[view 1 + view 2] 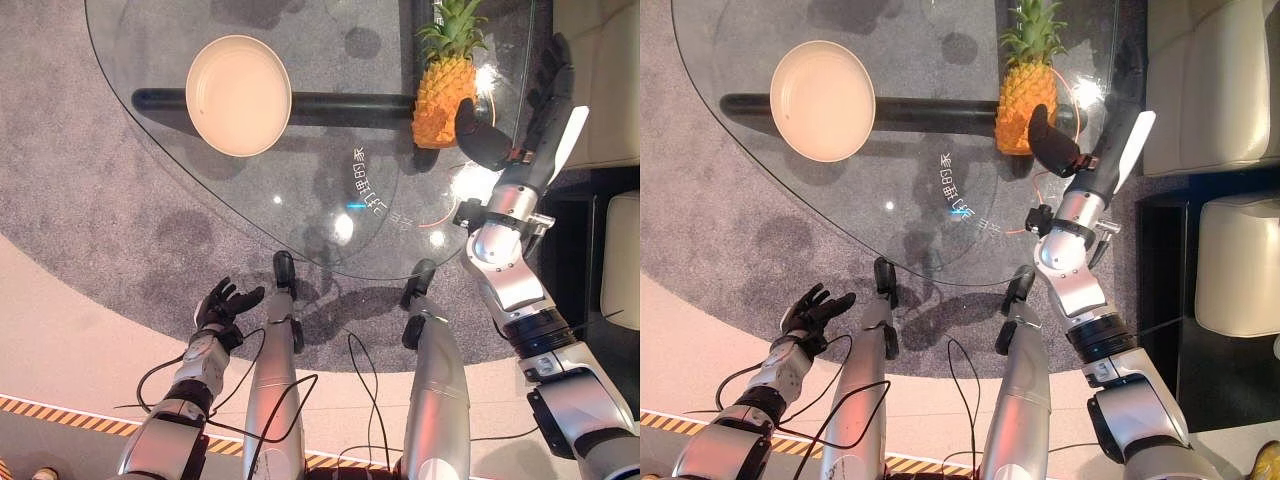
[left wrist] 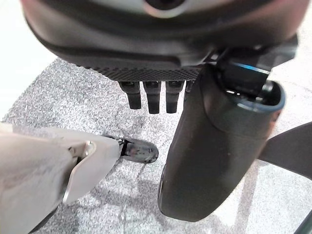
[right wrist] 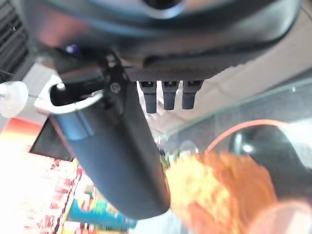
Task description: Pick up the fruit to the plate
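Observation:
A yellow pineapple (image 1: 445, 100) with a green crown lies on its side on the glass table (image 1: 330, 190) at the far right. A round cream plate (image 1: 238, 95) lies empty to its left, well apart from it. My right hand (image 1: 527, 148) is raised beside the pineapple's right side, open, with its thumb (image 1: 480, 138) at the fruit's lower right flank. In the right wrist view the orange pineapple (image 3: 224, 190) lies just past the thumb (image 3: 122, 161) and the straight fingers (image 3: 168, 95). My left hand (image 1: 222, 305) hangs low over the carpet, short of the table, fingers relaxed and holding nothing.
A dark bar (image 1: 340, 102) runs under the glass between plate and pineapple. The table's curved near edge (image 1: 300, 258) faces me. White cushioned seats (image 1: 1210, 80) stand close on the right. Grey carpet (image 1: 80, 200) lies around, with striped tape (image 1: 60, 415) at the lower left.

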### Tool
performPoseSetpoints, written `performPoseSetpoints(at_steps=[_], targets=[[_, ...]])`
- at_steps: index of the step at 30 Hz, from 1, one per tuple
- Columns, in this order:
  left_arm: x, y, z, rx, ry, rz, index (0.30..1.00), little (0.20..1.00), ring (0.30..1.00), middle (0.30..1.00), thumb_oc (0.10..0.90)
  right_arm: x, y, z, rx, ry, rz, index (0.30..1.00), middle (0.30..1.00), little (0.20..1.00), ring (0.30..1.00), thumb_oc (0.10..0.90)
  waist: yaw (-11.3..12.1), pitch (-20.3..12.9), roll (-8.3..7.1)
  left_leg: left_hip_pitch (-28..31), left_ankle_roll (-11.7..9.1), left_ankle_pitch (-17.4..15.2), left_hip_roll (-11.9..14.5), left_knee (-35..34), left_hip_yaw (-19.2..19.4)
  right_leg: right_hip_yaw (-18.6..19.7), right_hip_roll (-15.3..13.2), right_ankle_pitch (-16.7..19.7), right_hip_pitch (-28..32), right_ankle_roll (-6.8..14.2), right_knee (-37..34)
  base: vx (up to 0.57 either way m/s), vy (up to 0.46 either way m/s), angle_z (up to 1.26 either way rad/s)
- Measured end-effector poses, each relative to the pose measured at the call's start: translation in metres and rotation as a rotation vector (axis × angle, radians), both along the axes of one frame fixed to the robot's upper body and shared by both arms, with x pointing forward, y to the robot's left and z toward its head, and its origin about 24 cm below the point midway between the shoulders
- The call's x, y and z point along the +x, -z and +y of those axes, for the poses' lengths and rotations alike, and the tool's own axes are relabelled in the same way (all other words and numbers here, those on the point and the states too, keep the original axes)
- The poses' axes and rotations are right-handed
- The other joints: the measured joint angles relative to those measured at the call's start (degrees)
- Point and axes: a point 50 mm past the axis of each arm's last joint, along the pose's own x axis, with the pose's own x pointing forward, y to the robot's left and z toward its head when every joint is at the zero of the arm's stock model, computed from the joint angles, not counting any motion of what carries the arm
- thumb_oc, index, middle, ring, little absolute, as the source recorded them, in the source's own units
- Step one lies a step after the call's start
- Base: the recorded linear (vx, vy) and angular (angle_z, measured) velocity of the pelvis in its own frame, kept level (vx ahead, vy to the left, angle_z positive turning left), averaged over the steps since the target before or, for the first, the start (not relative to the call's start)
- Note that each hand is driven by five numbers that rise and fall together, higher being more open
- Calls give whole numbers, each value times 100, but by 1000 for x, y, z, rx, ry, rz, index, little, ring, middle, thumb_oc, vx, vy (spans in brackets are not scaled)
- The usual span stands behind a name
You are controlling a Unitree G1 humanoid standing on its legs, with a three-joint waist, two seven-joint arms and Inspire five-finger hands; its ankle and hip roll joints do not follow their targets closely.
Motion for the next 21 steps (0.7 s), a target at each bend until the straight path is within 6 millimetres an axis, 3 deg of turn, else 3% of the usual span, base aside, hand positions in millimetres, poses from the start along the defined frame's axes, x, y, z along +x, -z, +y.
performPoseSetpoints(at_steps=[8,21], targets=[[0,0,-1,0,2,1,900,900,900,900,800,-1,-3,8,-36,-35,12,900,900,900,900,800,17,1,3,34,3,10,-28,-24,30,7,-29,-5,3,9,9,0,0,0],[0,1,-1,-1,5,2,900,900,900,900,800,7,14,10,22,-54,161,900,900,900,900,800,61,0,18,166,22,31,-75,-107,76,25,-94,-35,42,21,94,0,0,0]])
